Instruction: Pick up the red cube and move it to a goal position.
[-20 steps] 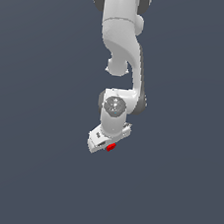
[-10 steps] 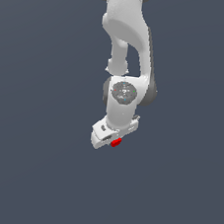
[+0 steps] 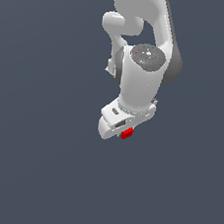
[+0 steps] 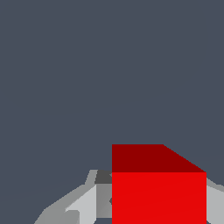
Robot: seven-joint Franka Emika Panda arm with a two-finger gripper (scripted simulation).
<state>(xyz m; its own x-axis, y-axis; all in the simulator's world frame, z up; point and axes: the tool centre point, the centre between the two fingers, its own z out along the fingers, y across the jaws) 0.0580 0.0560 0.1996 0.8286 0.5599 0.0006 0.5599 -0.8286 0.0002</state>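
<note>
White gripper (image 3: 123, 131) hanging below the arm's wrist, jaws clamped on the red cube (image 3: 126, 133), with the cube peeking out at the gripper's 5 o'clock edge in the exterior view. In the wrist view, red cube (image 4: 158, 192) wedged between grey fingers (image 4: 83, 204), filling the close foreground.

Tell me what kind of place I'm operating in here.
Most likely a bare simulated workspace: flat grey-blue ground with no texture or furniture, a smoothly rendered white arm, and a plain-faced red cube held between the fingers.
</note>
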